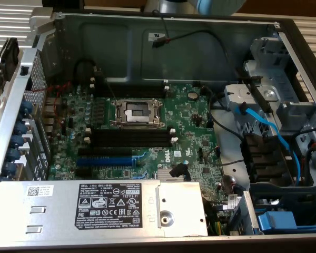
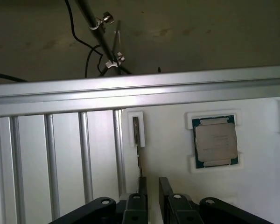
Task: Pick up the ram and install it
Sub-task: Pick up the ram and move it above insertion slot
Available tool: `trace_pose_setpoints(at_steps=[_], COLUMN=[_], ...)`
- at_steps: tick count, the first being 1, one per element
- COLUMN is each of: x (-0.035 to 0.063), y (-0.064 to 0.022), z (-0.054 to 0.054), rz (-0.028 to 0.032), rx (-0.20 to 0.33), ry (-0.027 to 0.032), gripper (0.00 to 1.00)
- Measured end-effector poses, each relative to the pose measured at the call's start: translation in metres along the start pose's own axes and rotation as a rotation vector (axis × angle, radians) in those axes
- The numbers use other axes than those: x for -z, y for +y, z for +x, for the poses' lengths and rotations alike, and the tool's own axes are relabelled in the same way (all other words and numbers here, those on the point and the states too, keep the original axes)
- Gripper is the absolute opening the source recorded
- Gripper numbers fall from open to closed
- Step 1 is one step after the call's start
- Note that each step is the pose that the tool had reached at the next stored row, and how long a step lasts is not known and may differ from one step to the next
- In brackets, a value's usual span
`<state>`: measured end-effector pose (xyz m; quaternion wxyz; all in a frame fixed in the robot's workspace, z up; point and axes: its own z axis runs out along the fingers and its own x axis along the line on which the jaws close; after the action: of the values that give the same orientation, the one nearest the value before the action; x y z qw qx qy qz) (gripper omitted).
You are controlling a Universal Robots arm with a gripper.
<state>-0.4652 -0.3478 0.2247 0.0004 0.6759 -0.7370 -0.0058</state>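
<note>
The ram [image 2: 136, 130] shows as a thin dark stick seen edge-on, standing in a slot of a white holder tray [image 2: 168, 154] outside the case. My gripper [image 2: 153, 193] hovers over the tray, open, its two black fingers [image 2: 165, 189] apart with white tray showing between them. The stick's near end runs toward the other finger, and I cannot tell whether they touch. In the exterior view the long black memory slots [image 1: 131, 138] on the green motherboard [image 1: 187, 124] hold no stick. A part of my arm [image 1: 171, 5] shows beyond the case's back wall.
A processor chip [image 2: 214, 140] lies in another recess of the white tray. An aluminium rail [image 2: 130, 91] and ribbed slats [image 2: 49, 158] border the tray. Inside the case are the open processor socket [image 1: 136, 112], the blue expansion slot [image 1: 104, 161], the power supply [image 1: 95, 208] and a blue cable [image 1: 263, 126].
</note>
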Motion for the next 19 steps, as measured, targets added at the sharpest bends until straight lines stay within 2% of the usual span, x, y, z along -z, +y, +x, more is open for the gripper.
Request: trace_pose_setpoints(at_steps=[4,6,8,14,19], x=[0.0,-0.0003,-0.0002,-0.0014,-0.0039], y=[0.0,0.0015,0.0035,0.0042,0.0041], z=[0.0,0.0001,0.0019,0.0074,0.0087], rz=[0.0,0.0056,0.0086,0.01,0.023], rx=[0.0,0.0,0.0,0.002,0.015], ry=[0.0,-0.0006,-0.0009,-0.0009,-0.0023], gripper=[0.24,0.24,0.24,0.24,0.24])
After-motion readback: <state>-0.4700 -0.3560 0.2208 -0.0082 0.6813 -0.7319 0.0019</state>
